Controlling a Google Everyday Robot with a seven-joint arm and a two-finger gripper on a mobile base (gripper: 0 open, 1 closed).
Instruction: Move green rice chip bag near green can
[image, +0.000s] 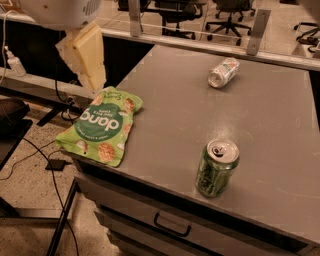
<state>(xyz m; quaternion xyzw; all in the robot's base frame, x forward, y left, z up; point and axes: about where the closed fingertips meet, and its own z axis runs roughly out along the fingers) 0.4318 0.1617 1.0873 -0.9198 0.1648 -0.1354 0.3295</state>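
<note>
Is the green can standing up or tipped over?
The green can stands upright; its silver top faces up. The gripper hangs near the chip bag.

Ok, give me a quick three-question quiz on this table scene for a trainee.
1. True or false: the green can stands upright.
2. Fill in: the silver can lies on its ____.
3. The claw hangs: A) by the far end of the bag, B) over the green can, C) beside the silver can.
Key: 1 true; 2 side; 3 A.
</note>
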